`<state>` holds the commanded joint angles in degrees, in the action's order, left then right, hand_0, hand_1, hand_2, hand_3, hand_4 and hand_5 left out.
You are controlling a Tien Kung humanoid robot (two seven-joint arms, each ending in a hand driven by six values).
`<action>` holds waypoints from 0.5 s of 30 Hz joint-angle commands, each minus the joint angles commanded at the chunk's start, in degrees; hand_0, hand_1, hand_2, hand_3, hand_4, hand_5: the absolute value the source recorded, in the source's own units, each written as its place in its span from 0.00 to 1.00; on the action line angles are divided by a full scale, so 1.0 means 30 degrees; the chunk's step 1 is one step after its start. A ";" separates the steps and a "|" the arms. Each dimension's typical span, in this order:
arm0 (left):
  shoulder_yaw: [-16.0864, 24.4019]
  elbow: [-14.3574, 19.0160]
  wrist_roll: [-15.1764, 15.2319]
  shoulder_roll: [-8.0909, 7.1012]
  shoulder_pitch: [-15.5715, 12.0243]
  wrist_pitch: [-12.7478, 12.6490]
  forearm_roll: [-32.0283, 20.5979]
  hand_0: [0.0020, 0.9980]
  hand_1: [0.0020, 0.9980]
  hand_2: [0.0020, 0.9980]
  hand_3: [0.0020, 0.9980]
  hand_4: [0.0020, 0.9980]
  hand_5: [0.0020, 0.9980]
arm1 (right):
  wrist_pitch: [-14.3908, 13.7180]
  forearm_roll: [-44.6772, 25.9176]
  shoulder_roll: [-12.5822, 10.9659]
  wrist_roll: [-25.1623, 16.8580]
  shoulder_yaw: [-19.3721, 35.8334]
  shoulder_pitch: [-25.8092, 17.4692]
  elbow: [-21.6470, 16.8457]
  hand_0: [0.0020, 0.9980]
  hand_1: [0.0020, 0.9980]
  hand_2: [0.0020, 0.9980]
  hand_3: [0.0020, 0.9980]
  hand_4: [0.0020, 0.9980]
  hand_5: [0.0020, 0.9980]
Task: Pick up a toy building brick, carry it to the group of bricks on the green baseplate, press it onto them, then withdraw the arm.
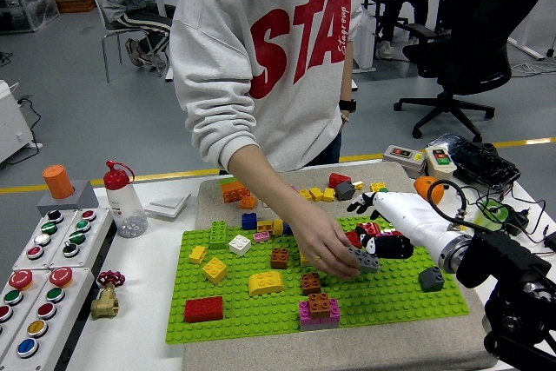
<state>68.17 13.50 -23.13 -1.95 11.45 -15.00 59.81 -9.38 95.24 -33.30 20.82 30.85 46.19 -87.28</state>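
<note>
The green baseplate (391, 288) carries scattered bricks: a brown-on-magenta stack (318, 306), a yellow arch (266, 283), a red brick (202, 308) and others. My right hand (373, 227), white with black fingers (357, 206), hovers at the plate's right back part. Its fingers are spread over a small red brick (370, 232), and I see no firm grip on it. A person across the table reaches down over the plate. Their hand (326, 245) holds a grey brick (364, 259) just left of my hand. My left arm is out of sight.
Loose bricks (313, 193) lie on the tan mat behind the plate. A dark grey brick (431, 279) sits at the plate's right edge. A button panel (43, 275), brass valve (104, 297) and bottle (122, 202) stand left; an orange ball (427, 188) and cables lie right.
</note>
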 joint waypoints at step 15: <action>0.0052 -0.0001 -0.0030 0.0005 0.0042 0.0035 0.0061 0.63 0.59 0.61 0.39 0.30 0.93 | -0.0092 0.0080 -0.0011 0.0064 0.0357 -0.0110 0.0191 0.60 0.64 0.69 0.74 0.43 0.22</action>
<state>68.33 13.49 -23.22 -1.93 11.58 -14.89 60.00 -9.66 95.48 -33.33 21.02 31.92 45.86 -86.70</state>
